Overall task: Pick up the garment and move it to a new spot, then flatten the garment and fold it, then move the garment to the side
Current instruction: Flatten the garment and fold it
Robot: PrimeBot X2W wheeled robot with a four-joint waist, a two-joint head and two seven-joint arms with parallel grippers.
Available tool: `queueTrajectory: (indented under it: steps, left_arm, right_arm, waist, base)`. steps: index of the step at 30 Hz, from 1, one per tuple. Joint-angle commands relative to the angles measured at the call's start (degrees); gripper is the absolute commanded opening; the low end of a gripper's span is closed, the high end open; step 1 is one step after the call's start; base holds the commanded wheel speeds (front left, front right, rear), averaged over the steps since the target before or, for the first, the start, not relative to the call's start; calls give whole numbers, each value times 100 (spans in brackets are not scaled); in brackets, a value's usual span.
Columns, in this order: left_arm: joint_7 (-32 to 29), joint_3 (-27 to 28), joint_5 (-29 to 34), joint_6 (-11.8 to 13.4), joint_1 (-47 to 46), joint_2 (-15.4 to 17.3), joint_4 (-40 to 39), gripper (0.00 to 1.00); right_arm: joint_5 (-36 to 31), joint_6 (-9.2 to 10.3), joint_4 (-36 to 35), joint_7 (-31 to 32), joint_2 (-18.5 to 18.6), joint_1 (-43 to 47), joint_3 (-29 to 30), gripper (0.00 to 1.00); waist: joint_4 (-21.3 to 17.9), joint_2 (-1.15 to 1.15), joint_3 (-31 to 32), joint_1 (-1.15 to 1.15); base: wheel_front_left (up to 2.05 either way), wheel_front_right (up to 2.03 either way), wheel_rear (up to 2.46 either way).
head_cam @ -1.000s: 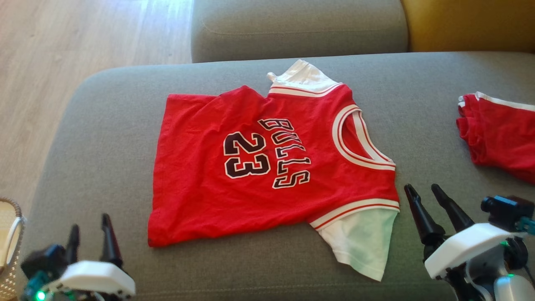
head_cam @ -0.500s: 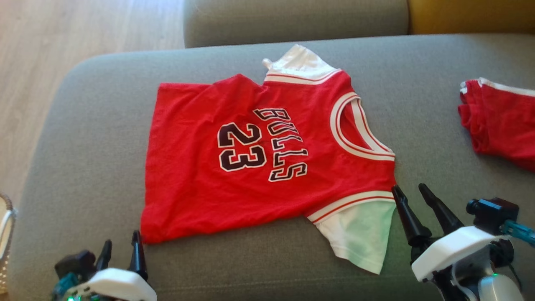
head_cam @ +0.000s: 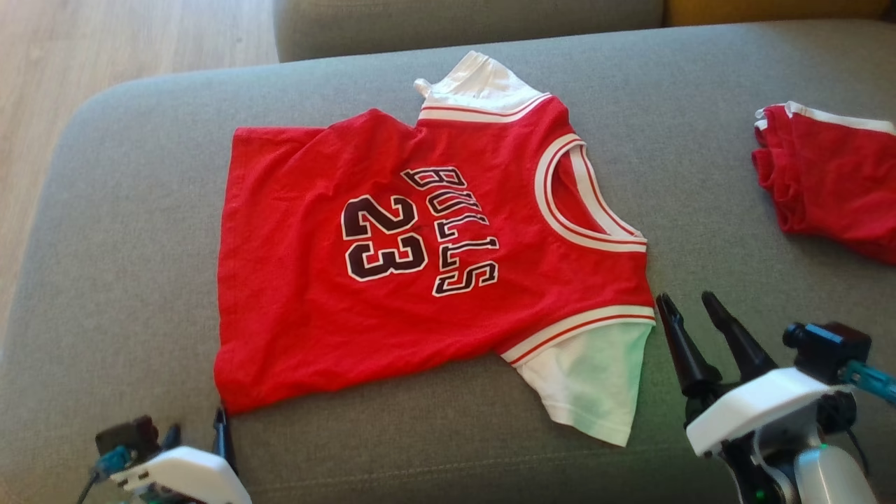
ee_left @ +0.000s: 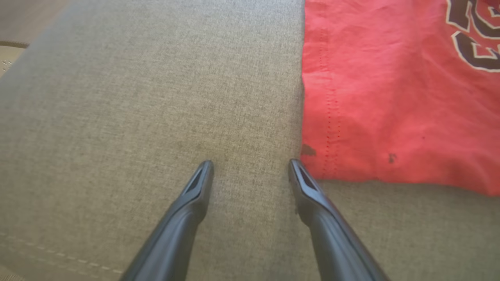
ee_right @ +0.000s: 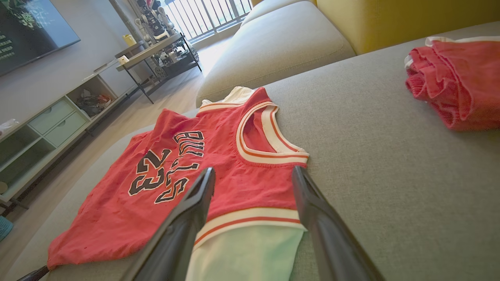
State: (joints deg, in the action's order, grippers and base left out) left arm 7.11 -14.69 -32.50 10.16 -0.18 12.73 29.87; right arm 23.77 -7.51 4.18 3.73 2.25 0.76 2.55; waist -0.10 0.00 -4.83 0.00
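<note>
The garment is a red jersey with "BULLS 23" and white sleeves, lying spread on the grey sofa seat. My left gripper stands open at its near left hem corner. In the left wrist view that gripper hovers over bare cushion, one fingertip right beside the garment's red hem corner. My right gripper is open just right of the near white sleeve. In the right wrist view its open fingers frame the garment's striped sleeve band. Neither gripper holds anything.
A second red garment lies bunched at the seat's right edge, also in the right wrist view. Wooden floor lies beyond the seat's left edge. Another grey cushion and a yellow one stand behind.
The head camera has shifted, sliding the whole picture up and left. My left gripper has come closer to the garment's hem corner; the right one has edged toward the white sleeve. The garment lies unmoved.
</note>
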Motion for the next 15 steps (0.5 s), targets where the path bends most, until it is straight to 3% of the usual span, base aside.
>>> queueTrajectory:
  steps: [1, 15]
  left_arm:
    - [-62, 156, -18, 47, -311, 173, -23, 100]
    - [-465, -115, 48, -120, -610, 296, 544, 100]
  right_arm:
    - [20, 2, -176, -99, 63, -327, -174, 100]
    - [22, 2, 74, -300, 63, -500, -309, 100]
  waist:
    - [-14, 0, -52, 0]
    - [-160, 0, -165, 0]
  base:
    - [0, 0, 0]
    - [0, 0, 0]
